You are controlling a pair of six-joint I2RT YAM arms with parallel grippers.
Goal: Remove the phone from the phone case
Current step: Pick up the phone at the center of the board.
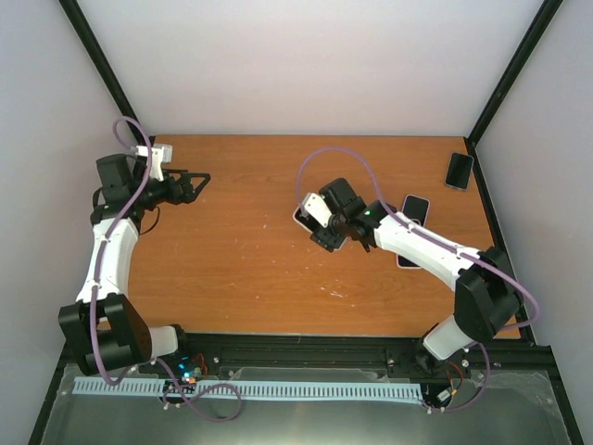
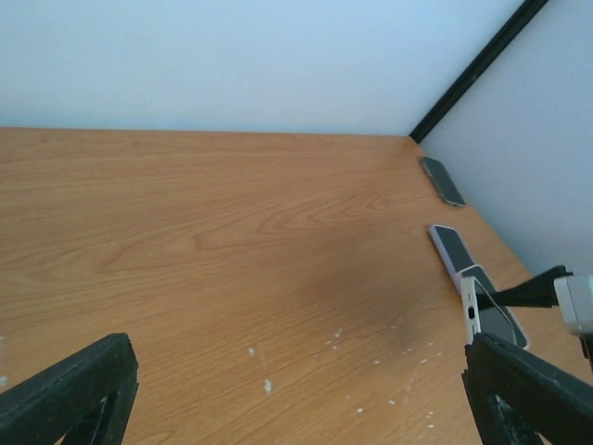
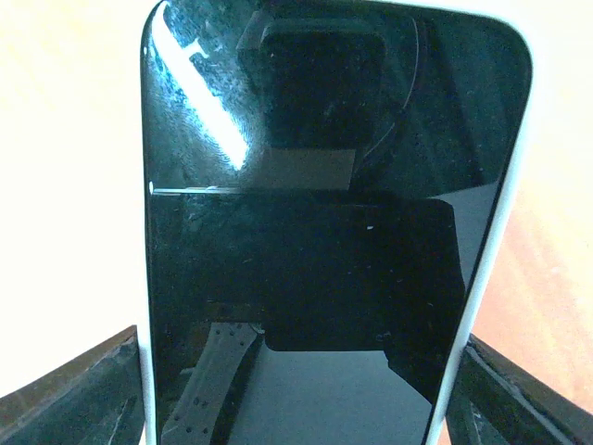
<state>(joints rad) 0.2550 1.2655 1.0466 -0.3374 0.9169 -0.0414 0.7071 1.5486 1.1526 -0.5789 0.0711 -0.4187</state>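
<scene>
Overhead, the left gripper [image 1: 193,182] hangs wide open, empty, above the smooth wooden table [image 1: 250,269]. Its wrist view shows matte black fingers [image 2: 65,389] far apart. At the right wrist, mid-table, the right gripper [image 3: 301,380] pinches the rounded white plastic case [image 3: 485,232] around the glossy black phone [image 3: 306,232].

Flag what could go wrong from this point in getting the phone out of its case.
1. The right gripper straddles the phone across its white case rim; squeezing there may clamp both together.
2. The left gripper hangs open far off, so nothing braces the case; it may slide.
3. A second phone lies by the right arm and could get knocked.
</scene>
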